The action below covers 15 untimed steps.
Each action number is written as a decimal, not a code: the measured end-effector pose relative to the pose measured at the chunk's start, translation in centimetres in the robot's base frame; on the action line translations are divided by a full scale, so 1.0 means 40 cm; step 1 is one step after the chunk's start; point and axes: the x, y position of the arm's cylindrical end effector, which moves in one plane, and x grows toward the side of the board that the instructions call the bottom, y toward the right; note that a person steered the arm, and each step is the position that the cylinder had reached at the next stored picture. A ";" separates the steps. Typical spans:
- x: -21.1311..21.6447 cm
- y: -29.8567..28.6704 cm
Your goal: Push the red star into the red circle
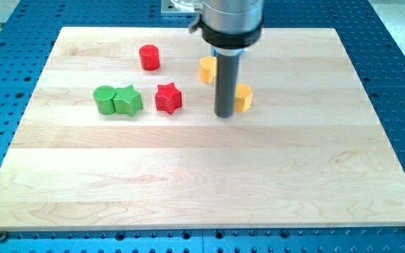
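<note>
Bare pale wooden desk (188, 183) fills the near side. Farther back, my tip (224, 115), a plain rod end effector with nothing to grip, rests beside a yellow block (243, 98), right of the ridged red star (168, 98). Red circle (150, 57) sits far-left. An off-centre push could spin the star toward the green star (129, 100).

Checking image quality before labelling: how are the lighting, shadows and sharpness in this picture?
Camera view: even, soft lighting on the board, no harsh glare; blocks such as the red star cast only faint shadows; my tip looks slightly blurred, the blocks sharp.
</note>
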 end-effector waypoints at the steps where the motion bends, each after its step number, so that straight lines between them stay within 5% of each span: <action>1: 0.002 0.045; 4: -0.128 0.250; 5: -0.138 0.063; 9: -0.203 0.070; 10: -0.025 0.072; 11: 0.049 -0.117; 13: -0.038 -0.289; 14: 0.018 -0.286; 15: -0.111 -0.291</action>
